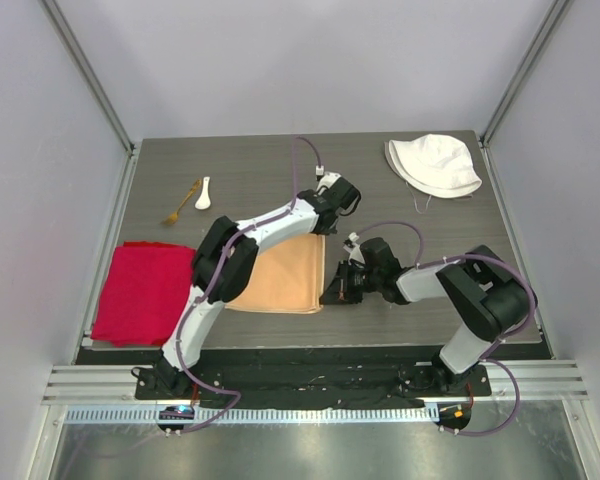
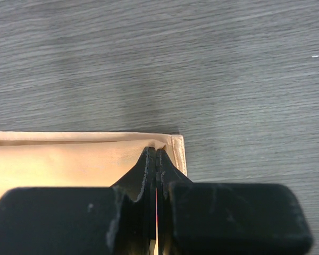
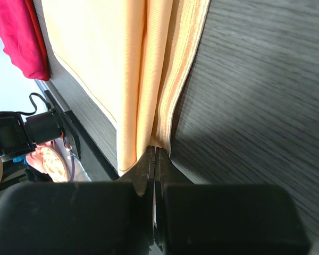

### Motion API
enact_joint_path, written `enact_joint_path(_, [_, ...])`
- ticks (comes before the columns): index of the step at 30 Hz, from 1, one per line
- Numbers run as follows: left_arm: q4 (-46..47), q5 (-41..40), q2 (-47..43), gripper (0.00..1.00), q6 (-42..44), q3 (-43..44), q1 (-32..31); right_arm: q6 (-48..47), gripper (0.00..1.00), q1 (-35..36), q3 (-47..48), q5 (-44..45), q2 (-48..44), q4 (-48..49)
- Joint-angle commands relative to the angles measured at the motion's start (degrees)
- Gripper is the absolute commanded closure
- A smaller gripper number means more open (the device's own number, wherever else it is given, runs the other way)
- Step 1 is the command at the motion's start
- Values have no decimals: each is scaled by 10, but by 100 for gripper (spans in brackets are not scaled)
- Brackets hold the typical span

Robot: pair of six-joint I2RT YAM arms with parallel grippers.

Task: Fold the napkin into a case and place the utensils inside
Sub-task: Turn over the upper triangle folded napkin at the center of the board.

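As two robot arms work a folding task on a grey wood-grain bench (image 1: 430,240), each pinches one corner of the peach-orange napkin (image 1: 280,275). The left end effector (image 1: 326,228) has its jaws pressed together on the hemmed far corner of the napkin's right edge. The right end effector (image 1: 333,292) is clamped the same way on that edge's near corner, where the cloth gathers into soft ridges at the fingertips. The napkin lies doubled over on the bench, one layer on another, and stretches away from both end effectors toward the bright red cloth (image 1: 140,290) just beside its left edge; whether the two cloths touch is hidden by the left arm (image 1: 240,260). The gripped edge runs near-to-far, and the fold has, by the look of it, carried that edge rightward across the napkin, parallel to itself, with one arm at each end and neither better placed. Off the napkin's far left corner, and apart from it, the white spoon (image 1: 203,193) and the gold fork (image 1: 180,206) lie close together at an angle to each other, nearer the left arm than the right. Beyond the napkin's far right corner rests a white fabric hat (image 1: 435,165). Count: one napkin, one spoon, one fork, one red cloth, one hat, two arms.
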Motion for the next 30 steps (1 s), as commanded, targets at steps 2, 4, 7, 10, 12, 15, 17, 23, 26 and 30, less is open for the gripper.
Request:
enact_joint_path(2, [22,-10,13,100,-10,22,-9,-23,99,3,0,35,-24,-48])
enact_joint_path(4, [24,-10,12,100,-13,17,-12,-25,99,3,-1,39,-30,-57])
enact_joint_path(7, [41,-16,2,100,-14,1,-20,-26,99,4,1,41,-32,-61])
enact_joint_path(10, [51,-20,-2,100,-16,-5,-25,-21,99,3,2,38,-27,-53])
enact_joint_path(12, [53,-20,-2,100,-15,-2,-26,-20,99,4,2,38,-25,-52])
enact_joint_path(15, [39,-19,6,91,-17,18,-25,-19,99,3,5,40,-27,-55])
enact_joint_path(17, [24,-22,-2,73,-16,24,-26,-19,99,2,13,50,-42,-71])
enact_joint_path(23, [70,-15,-110,49,-10,-72,-25,-29,98,-23,41,66,-94,-135])
enact_joint_path(26, [74,2,-185,52,-14,-124,-25,-38,97,-50,59,73,-110,-171])
enact_joint_path(30, [99,64,-271,62,-53,-231,-26,-78,85,-88,105,80,-97,-228])
